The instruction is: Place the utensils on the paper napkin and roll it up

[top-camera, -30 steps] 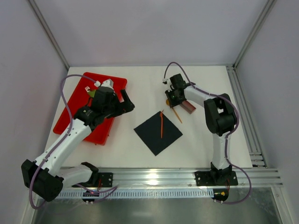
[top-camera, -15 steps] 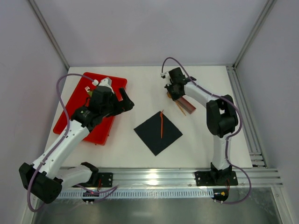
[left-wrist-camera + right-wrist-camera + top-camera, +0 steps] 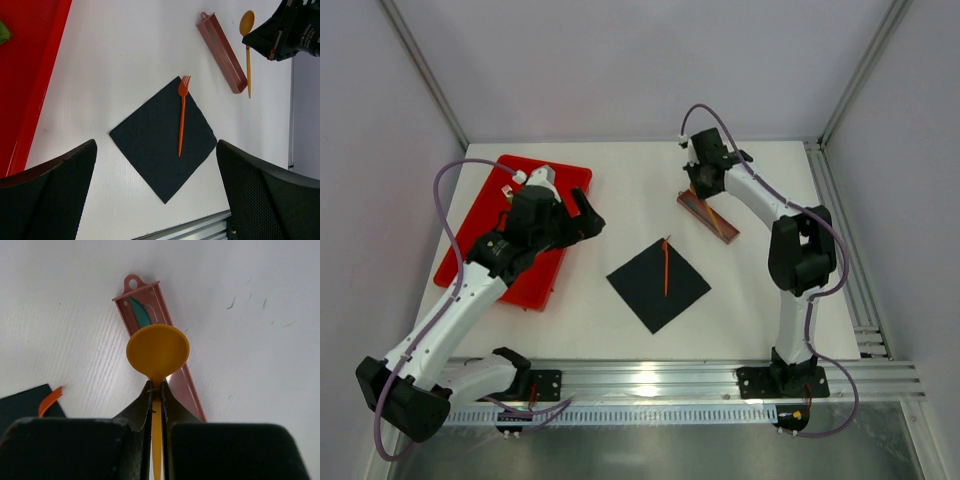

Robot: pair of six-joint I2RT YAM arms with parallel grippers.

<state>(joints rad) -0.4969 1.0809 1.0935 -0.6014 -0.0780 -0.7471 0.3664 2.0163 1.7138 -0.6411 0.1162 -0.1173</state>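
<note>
The paper napkin [image 3: 658, 283] is a black square lying cornerwise mid-table, with an orange fork [image 3: 666, 265] on its right half. Both show from the left wrist too: the napkin [image 3: 162, 137] and the fork [image 3: 182, 117]. My right gripper [image 3: 156, 389] is shut on the handle of a yellow spoon [image 3: 157, 350], just below its bowl, over the long brown tray [image 3: 145, 305]. In the top view that gripper [image 3: 702, 188] is at the tray's far end. My left gripper [image 3: 582, 215] hangs open by the red tray's right edge, holding nothing.
The red tray [image 3: 480, 235] lies at the left with a green piece [image 3: 517, 200] on it. The brown tray [image 3: 710, 215] lies slantwise right of the napkin and has a teal piece [image 3: 140, 312] in it. A metal rail [image 3: 720, 380] runs along the near edge.
My right gripper has closed on the yellow spoon beside the brown tray and moved toward the back with it. The left arm has barely shifted.
</note>
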